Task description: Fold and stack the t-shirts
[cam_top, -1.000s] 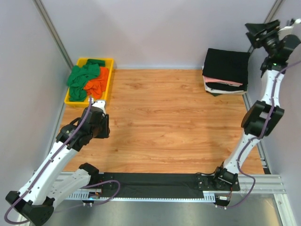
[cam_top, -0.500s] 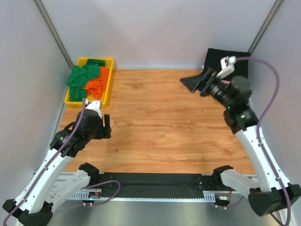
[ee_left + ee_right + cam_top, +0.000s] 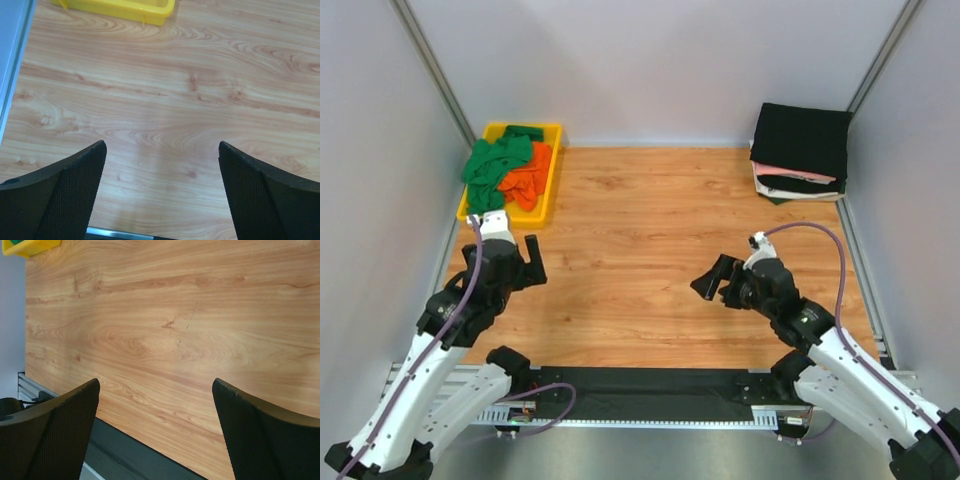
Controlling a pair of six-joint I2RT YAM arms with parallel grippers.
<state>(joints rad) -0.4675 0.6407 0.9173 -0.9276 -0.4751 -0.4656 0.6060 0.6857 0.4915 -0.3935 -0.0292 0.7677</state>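
Note:
Folded t-shirts (image 3: 800,150) lie stacked at the back right corner, a black one on top with pink, white and dark layers under it. Crumpled green t-shirts (image 3: 495,165) and an orange one (image 3: 528,183) fill the yellow tray (image 3: 552,180) at the back left. My left gripper (image 3: 533,262) hovers over bare wood just in front of the tray, open and empty (image 3: 161,150). My right gripper (image 3: 712,282) hangs low over the table's near right part, open with nothing between its fingers (image 3: 155,387).
The wooden table (image 3: 650,240) is enclosed by grey walls. A black strip (image 3: 650,385) and a metal rail run along the near edge. The tray's corner (image 3: 150,12) shows at the top of the left wrist view.
The right arm has swung down from the folded stack at the back right to low over the near right of the table. The left gripper opened wide and drew slightly back.

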